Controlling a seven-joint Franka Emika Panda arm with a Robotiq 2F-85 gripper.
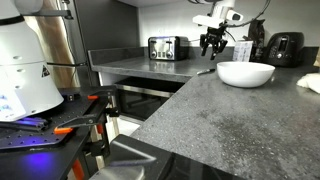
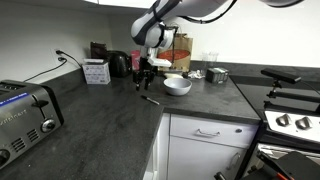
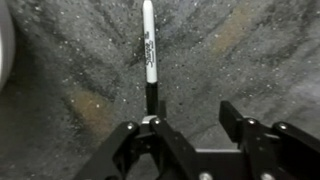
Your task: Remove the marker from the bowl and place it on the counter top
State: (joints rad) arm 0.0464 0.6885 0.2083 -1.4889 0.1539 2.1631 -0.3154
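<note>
The marker (image 3: 149,55), a slim white stick with a dark cap, lies flat on the dark speckled counter top (image 3: 90,110), just beyond my left finger. It shows as a thin stick in both exterior views (image 1: 205,71) (image 2: 151,98). My gripper (image 3: 192,118) is open and empty, hovering just above the counter (image 1: 200,120) (image 2: 100,120). In both exterior views the gripper (image 1: 211,48) (image 2: 145,82) hangs beside the white bowl (image 1: 245,73) (image 2: 177,86), apart from it. A white edge at the far left of the wrist view (image 3: 4,40) may be the bowl.
A toaster (image 1: 166,47) and a black appliance (image 1: 283,48) stand at the back of the counter. Another toaster (image 2: 25,115), a white box (image 2: 97,72), a metal pot (image 2: 217,74) and a stove (image 2: 290,120) are nearby. A black table with tools (image 1: 40,130) stands beside the counter.
</note>
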